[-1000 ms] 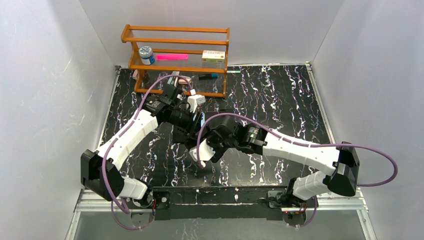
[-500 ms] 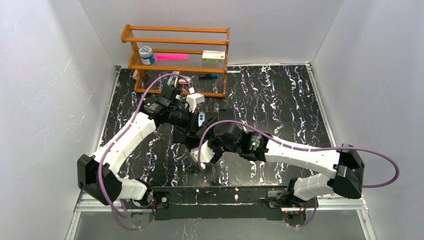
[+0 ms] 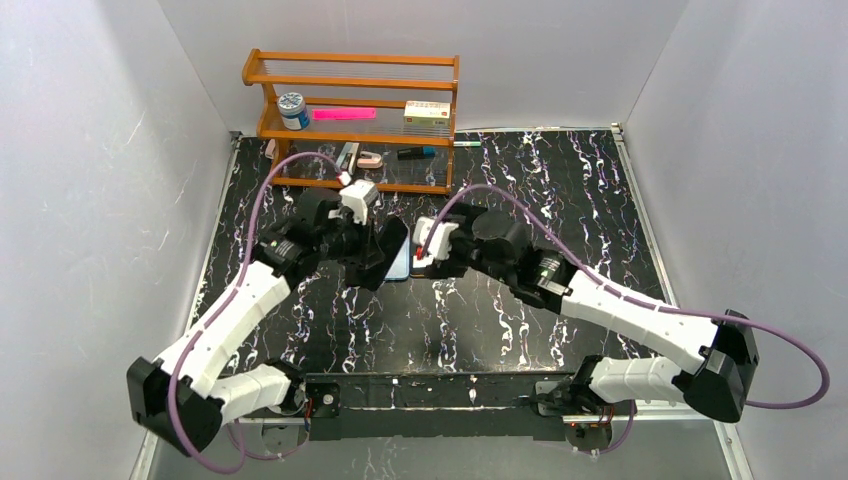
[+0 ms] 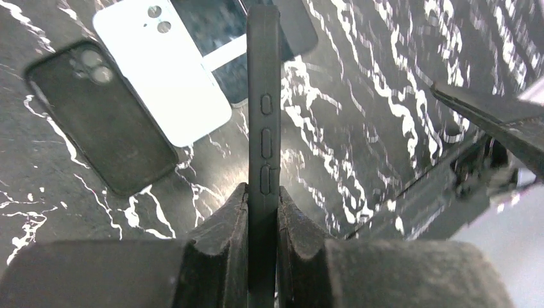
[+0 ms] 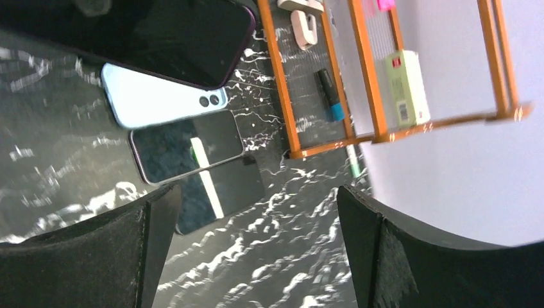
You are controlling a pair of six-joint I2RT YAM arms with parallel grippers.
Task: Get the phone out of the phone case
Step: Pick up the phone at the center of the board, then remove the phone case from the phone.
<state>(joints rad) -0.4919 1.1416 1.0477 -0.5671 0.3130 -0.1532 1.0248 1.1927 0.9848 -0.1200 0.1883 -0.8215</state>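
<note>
My left gripper (image 4: 263, 192) is shut on a dark phone case (image 4: 263, 109), held edge-on above the table with its side buttons facing the camera. In the right wrist view a dark glossy screen in a dark rim (image 5: 147, 32) fills the top left; it looks like this same held phone in its case. In the top view the left gripper (image 3: 375, 258) holds the case (image 3: 388, 250) at the table's middle. My right gripper (image 3: 418, 258) sits just right of it, open and empty (image 5: 256, 192), not touching it.
Under the grippers lie a black case (image 4: 99, 115), a white phone (image 4: 163, 70), back up, and a screen-up phone (image 5: 186, 144). The white phone looks light blue in the right wrist view. A wooden shelf (image 3: 350, 120) with small items stands at the back left.
Both grippers were pressed together lower on the table. The right gripper has swung up and to the right, open. The left arm has lifted back with the case still in its jaws.
</note>
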